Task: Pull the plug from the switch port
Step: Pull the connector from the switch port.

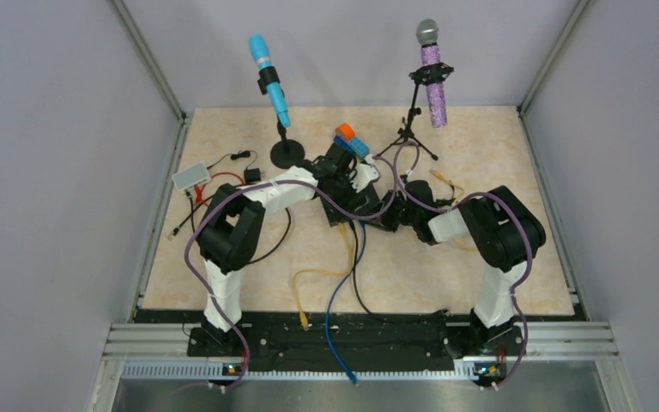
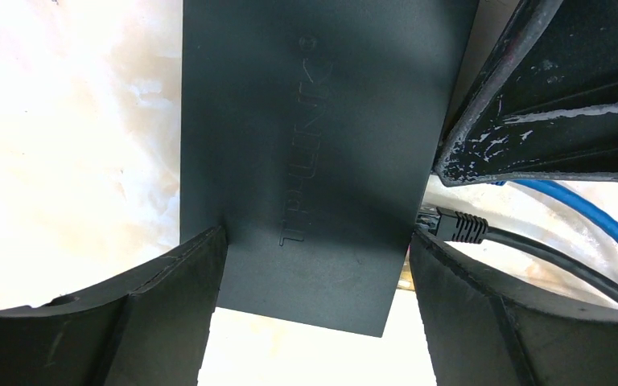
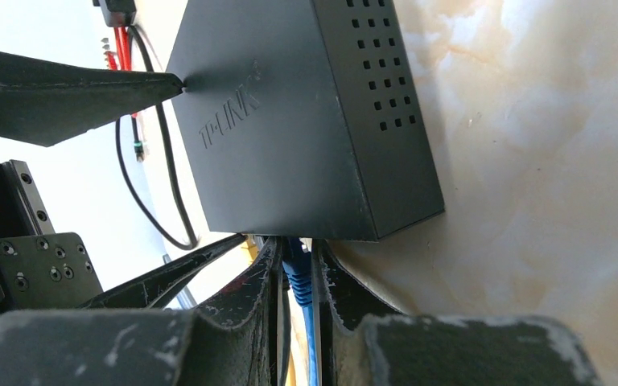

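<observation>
The black switch [image 2: 306, 161] lies flat mid-table, under both grippers in the top view [image 1: 353, 204]. My left gripper [image 2: 318, 265] is shut on the switch, one finger against each long side. In the right wrist view the switch [image 3: 290, 137] shows its vented side, and the switch port edge faces my right gripper [image 3: 296, 265]. That gripper is shut on the blue plug [image 3: 296, 277], whose tip sits at the port edge. A black plug [image 2: 459, 227] sits in a neighbouring port. The sockets themselves are hidden.
A blue microphone [image 1: 268, 81] and a purple microphone [image 1: 432, 73] stand on stands at the back. A small white box [image 1: 190, 176] with red and black leads lies at far left. Yellow [image 1: 317, 276], blue [image 1: 335, 318] and black cables trail toward the near edge.
</observation>
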`<action>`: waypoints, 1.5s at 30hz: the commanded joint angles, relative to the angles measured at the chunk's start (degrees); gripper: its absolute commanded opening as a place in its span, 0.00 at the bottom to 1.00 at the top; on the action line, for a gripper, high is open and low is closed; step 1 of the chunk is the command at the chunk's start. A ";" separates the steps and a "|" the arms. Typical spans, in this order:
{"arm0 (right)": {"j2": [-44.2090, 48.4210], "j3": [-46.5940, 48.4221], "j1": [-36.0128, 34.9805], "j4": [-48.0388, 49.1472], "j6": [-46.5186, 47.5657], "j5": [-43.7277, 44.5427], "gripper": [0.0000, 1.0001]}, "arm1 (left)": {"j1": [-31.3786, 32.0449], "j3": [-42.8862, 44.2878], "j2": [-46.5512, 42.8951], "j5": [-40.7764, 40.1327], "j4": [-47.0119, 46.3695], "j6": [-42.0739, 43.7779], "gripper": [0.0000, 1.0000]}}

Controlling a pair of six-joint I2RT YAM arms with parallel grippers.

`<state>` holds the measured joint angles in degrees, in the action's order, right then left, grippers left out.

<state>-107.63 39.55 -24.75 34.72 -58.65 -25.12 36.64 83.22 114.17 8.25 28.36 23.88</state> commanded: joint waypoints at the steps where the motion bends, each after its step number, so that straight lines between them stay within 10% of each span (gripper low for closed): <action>1: 1.00 -0.76 0.10 -7.04 3.21 3.31 0.00 | 0.32 -1.22 3.48 1.29 7.71 -2.19 0.87; 13: 0.24 -0.80 0.14 -6.33 1.68 3.24 0.00 | 0.29 -2.40 2.88 1.17 7.67 -1.27 0.87; 21: -0.95 1.20 0.08 -5.90 -0.58 3.67 0.27 | 0.36 -2.27 2.85 1.56 7.94 -1.07 0.87; 45: -6.70 0.90 0.21 1.61 -6.26 1.24 0.27 | 0.35 -2.37 2.84 2.27 8.20 -0.74 0.84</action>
<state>-110.56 40.58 -24.21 38.20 -65.39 -29.04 36.84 83.24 114.28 7.27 28.67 24.38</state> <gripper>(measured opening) 0.308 0.850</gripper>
